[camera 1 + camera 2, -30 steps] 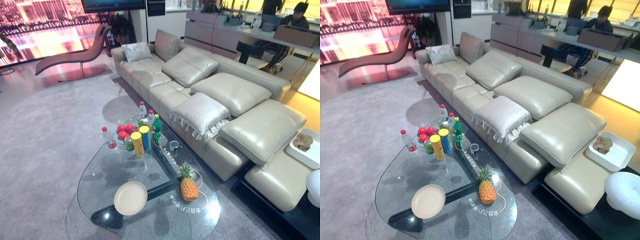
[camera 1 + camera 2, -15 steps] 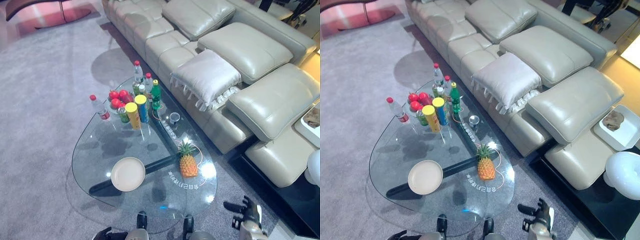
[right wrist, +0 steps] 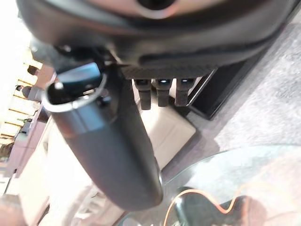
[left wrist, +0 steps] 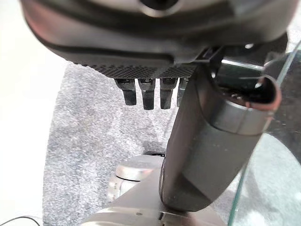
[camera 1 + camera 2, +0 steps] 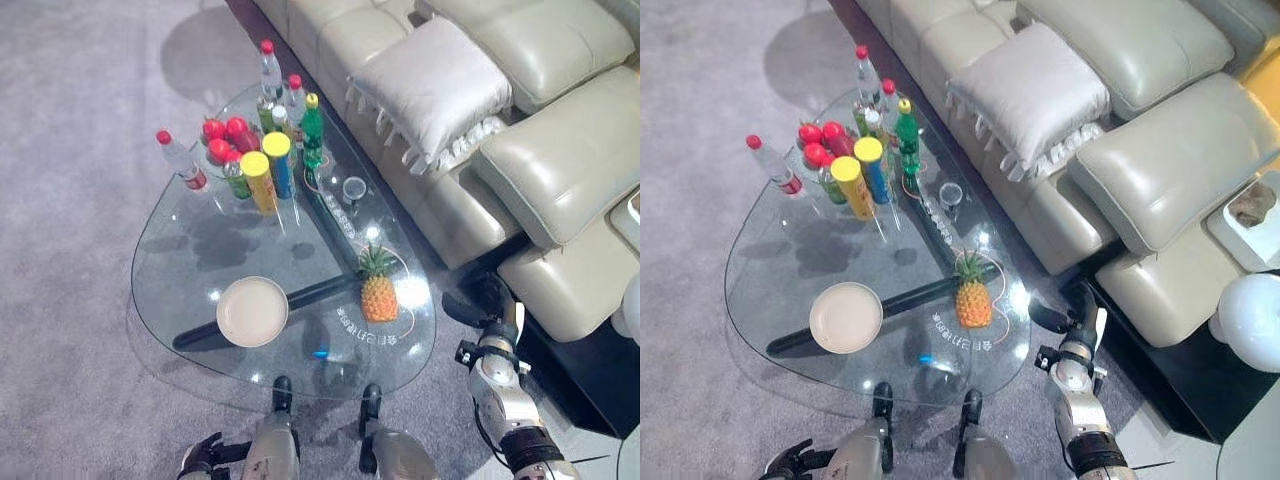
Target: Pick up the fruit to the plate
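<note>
Glass table: pineapple well apart from right hand fingers.

Pineapple: orange-yellow, green crown. Plate: cream. Table: clear glass. Apples: red. Two canisters: yellow lids. Sofa: beige. Carpet: grey.

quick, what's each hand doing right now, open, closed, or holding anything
Left hand: open, fingers straight, holding nothing, low beside the glass table.
Right hand: open, fingers straight, holding nothing.
</note>
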Robot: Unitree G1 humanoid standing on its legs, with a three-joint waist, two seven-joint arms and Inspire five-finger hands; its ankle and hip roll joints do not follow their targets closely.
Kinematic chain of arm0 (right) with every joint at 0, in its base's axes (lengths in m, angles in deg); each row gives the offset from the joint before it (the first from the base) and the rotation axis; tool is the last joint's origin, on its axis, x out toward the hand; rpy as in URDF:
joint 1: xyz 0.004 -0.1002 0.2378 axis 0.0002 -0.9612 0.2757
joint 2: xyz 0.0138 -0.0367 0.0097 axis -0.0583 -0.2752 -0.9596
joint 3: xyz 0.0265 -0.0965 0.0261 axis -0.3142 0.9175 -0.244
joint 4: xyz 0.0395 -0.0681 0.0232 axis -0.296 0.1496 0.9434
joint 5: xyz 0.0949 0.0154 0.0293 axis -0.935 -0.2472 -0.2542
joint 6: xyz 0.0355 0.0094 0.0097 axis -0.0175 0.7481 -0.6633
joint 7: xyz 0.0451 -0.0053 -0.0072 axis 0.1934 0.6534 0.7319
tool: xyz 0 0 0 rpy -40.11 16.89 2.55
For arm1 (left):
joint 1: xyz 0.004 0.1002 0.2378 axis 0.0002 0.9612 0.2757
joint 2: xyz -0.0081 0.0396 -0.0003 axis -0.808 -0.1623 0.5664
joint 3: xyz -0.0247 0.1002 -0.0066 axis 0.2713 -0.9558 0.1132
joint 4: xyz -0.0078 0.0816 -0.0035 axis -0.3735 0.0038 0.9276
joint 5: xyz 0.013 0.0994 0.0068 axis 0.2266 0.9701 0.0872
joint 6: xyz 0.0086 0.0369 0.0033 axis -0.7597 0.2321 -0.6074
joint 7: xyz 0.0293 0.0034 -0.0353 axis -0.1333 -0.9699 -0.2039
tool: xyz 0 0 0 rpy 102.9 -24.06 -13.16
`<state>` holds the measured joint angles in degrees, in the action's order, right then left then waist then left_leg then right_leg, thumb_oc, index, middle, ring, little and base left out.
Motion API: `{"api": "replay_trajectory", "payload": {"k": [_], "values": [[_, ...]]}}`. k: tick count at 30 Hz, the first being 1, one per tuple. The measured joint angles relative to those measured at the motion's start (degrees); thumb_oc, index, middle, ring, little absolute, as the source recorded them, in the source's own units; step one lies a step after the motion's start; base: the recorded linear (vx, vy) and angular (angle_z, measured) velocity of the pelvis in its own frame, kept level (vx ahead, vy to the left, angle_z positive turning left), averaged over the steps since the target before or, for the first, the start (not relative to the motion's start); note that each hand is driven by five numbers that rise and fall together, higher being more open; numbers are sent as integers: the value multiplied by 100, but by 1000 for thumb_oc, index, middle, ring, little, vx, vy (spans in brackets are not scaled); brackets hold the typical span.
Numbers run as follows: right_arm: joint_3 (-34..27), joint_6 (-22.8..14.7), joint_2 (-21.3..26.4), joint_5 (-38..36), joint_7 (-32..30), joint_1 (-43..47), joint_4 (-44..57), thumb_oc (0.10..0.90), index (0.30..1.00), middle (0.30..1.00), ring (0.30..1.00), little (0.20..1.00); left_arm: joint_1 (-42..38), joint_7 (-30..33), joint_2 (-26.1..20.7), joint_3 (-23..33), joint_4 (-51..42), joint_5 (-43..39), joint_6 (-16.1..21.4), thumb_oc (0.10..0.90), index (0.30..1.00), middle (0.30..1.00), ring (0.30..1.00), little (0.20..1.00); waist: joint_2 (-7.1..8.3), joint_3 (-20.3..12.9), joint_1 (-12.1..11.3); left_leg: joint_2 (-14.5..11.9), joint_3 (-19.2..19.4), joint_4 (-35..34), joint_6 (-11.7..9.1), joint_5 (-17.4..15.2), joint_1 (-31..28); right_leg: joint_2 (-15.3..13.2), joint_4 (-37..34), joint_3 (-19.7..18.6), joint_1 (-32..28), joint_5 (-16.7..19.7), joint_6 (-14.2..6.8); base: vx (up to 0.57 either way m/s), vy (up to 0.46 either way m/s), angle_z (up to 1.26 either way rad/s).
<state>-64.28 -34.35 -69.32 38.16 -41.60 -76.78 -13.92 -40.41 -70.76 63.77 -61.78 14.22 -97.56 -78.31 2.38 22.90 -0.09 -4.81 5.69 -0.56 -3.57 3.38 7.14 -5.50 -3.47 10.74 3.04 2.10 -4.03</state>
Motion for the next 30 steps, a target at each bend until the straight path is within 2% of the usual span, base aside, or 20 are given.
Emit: {"api": "replay_trajectory", "payload": {"k": [9,13,30], "values": [[44,207,20,380,-29,607,575,800,900,900,900,900,-284,40,53,-145,-151,-235,33,800,900,900,900,900,-141,562,-30,12,-32,383,8,-7,483,-58,364,-9,464,-2,4,-38,37,1],[140,343,20,455,-78,750,666,800,900,900,900,900,-339,128,57,-281,-255,-337,38,800,900,900,900,900,-163,641,-130,21,-34,492,9,-5,656,-87,559,-9,686,-24,5,-40,31,-1],[535,688,4,548,-512,1322,654,800,900,900,900,900,-484,423,50,-664,-603,-678,-47,800,900,900,900,900,-185,700,-209,162,-86,677,125,110,1424,-279,1209,-28,1644,-150,-40,-9,25,2]]}}
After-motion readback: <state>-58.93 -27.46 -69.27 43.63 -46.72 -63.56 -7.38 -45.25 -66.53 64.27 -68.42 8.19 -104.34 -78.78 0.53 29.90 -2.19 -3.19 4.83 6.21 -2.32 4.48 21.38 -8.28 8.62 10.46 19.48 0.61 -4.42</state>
